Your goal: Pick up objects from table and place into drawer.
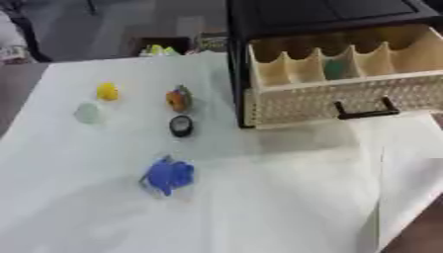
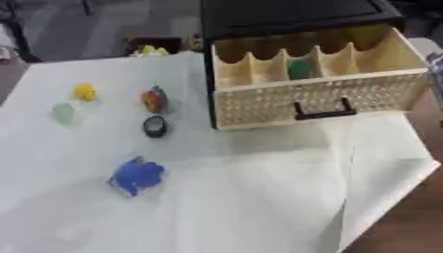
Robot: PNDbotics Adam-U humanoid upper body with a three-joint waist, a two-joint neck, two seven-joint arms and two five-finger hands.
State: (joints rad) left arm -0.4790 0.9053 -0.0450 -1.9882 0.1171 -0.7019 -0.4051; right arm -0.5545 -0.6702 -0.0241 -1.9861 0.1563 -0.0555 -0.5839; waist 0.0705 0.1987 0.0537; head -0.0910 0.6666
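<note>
Neither hand shows in either view. Several small objects lie on the white cloth at the left: a blue lumpy toy [image 1: 169, 175], a black ring-shaped thing [image 1: 181, 126], an orange multicoloured toy [image 1: 178, 99], a yellow toy [image 1: 107, 91] and a pale green piece [image 1: 88, 112]. The drawer [image 1: 346, 101] stands pulled out from a black cabinet [image 1: 320, 15] at the upper right. It is pale wood with a woven front, a black handle [image 1: 366, 111] and dividers. A green object [image 1: 335, 69] lies in a middle compartment.
White cloth [image 2: 259, 197] covers the table, its right edge folded near the brown tabletop [image 2: 415, 217]. Behind the table's far edge sits a dark bin with yellow-green contents [image 1: 155, 48].
</note>
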